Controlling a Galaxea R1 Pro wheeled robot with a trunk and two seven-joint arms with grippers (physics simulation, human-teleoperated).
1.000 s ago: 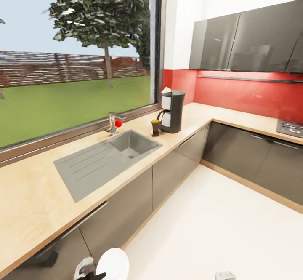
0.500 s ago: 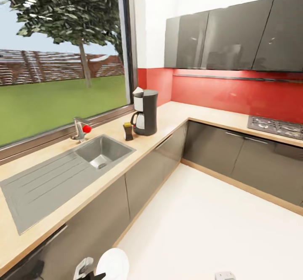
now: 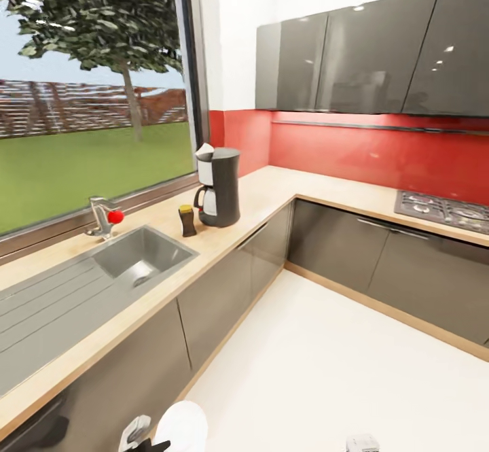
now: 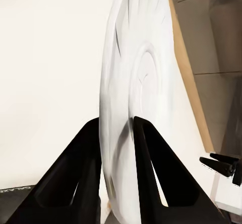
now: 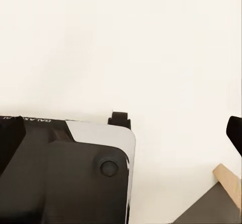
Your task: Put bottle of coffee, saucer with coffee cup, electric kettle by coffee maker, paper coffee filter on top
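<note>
left end effector (image 4: 117, 133) clamped on saucer (image 4: 136, 82)

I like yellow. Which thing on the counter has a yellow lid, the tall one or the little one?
The little one: the bottle of coffee, a squat dark jar standing beside the tall grey coffee maker, on its sink side.

Pale lettering runs along the black robot body (image 5: 30, 119) at the frame's edge in the right wrist view, seen mirrored and upside down, seemingly the maker's name but too blurred to be sure; a similar cut-off trace marks the left wrist view's lower corner; nothing else legible.
</note>
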